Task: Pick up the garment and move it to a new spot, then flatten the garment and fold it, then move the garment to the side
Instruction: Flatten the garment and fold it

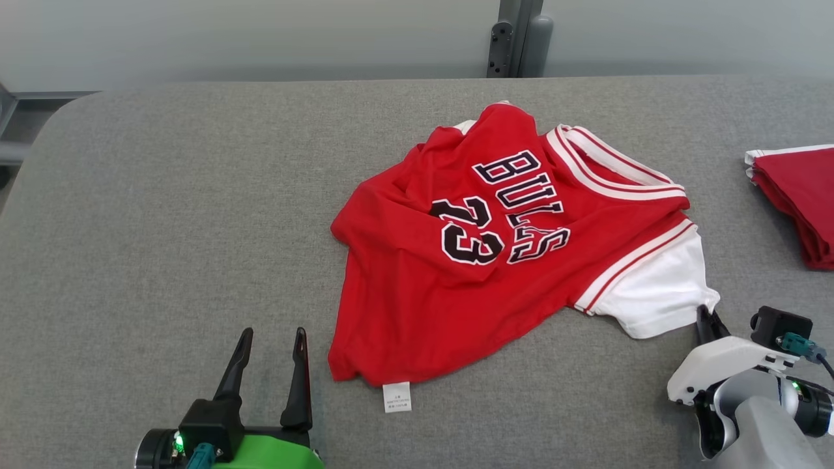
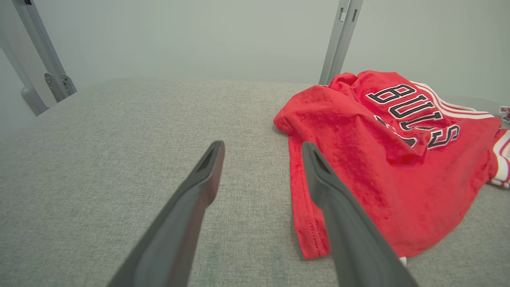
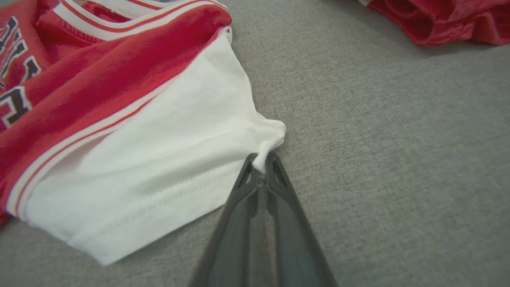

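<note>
A red jersey (image 1: 495, 260) with "BULLS" and "23" in black lettering lies crumpled near the middle of the grey counter (image 1: 163, 228), a little toward the robot's right. Its white sleeve (image 1: 658, 293) spreads toward the near right, and a small white label (image 1: 397, 396) sticks out from the near hem.

The right end effector (image 1: 709, 322) sits at the sleeve's near corner. In the right wrist view its two dark fingers (image 3: 279, 175) are pressed together, clamped on a small pinch of the white fabric, which bunches up at the tips.

The left end effector (image 1: 273, 333) hangs low over the counter at the near left, fingers spread apart and holding nothing. It is just beside the jersey's near left hem, without touching it.

A second red garment (image 1: 801, 195) with white trim lies at the counter's right edge, well apart from the jersey.
</note>
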Tool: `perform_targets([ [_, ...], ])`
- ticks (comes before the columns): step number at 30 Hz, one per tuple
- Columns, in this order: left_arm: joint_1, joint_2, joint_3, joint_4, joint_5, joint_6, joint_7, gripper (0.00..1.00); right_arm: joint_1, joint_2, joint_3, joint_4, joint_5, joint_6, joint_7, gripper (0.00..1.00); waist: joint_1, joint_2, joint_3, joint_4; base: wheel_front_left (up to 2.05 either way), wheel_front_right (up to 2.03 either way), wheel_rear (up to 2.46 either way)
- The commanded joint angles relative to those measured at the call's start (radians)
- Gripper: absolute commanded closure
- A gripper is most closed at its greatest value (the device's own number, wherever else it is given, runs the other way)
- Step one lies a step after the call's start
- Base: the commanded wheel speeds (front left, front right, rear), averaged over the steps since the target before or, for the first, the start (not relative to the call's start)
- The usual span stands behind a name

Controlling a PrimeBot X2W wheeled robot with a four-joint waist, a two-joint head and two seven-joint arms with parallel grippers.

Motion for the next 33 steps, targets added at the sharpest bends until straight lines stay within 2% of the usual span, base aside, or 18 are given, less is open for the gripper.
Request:
perform_targets([
  [1, -0.011, 0.002, 0.003, -0.003, 0.0, 0.005, 0.0, 0.0, -0.01, -0.017, -0.001, 0.009, 0.023, -0.001, -0.016, 1.0, 0.0, -0.0001, -0.002, -0.005, 0.0, 0.0, 0.0],
  [6, 0.001, 0.002, -0.006, 0.006, 0.008, -0.006, 0.0, 0.0, -0.017, -0.053, -0.014, -0.012, 0.081, -0.001, -0.043, 1.0, 0.0, -0.0001, -0.006, -0.018, 0.0, 0.0, 0.0],
  [10, 0.023, 0.002, -0.03, 0.044, -0.013, -0.038, 0.002, 0.0, 0.008, -0.089, -0.023, -0.043, 0.106, -0.001, -0.052, 1.0, 0.0, -0.0001, -0.004, -0.027, 0.0, 0.0, 0.0],
  [14, 0.034, 0.002, -0.064, 0.086, -0.081, -0.076, 0.045, 0.0, 0.024, -0.105, -0.012, -0.065, 0.13, -0.001, -0.054, 1.0, 0.0, -0.0001, 0.001, -0.032, 0.0, 0.0, 0.0],
  [19, 0.028, 0.002, -0.128, 0.118, -0.232, -0.103, 0.115, 0.0, 0.038, -0.094, -0.002, -0.088, 0.152, -0.001, -0.058, 1.0, 0.0, -0.0001, 0.007, -0.041, 0.0, 0.0, 0.0],
  [23, -0.006, 0.003, -0.157, 0.159, -0.293, -0.094, 0.161, 0.0, 0.034, -0.084, 0.012, -0.101, 0.157, -0.001, -0.059, 1.0, 0.0, -0.0001, 0.016, -0.052, 0.0, 0.0, 0.0],
  [33, -0.061, 0.003, -0.174, 0.247, -0.429, -0.042, 0.186, 0.0, 0.027, -0.08, 0.048, -0.119, 0.177, -0.001, -0.06, 1.0, 0.0, -0.0001, 0.027, -0.087, 0.0, 0.0, 0.0],
])
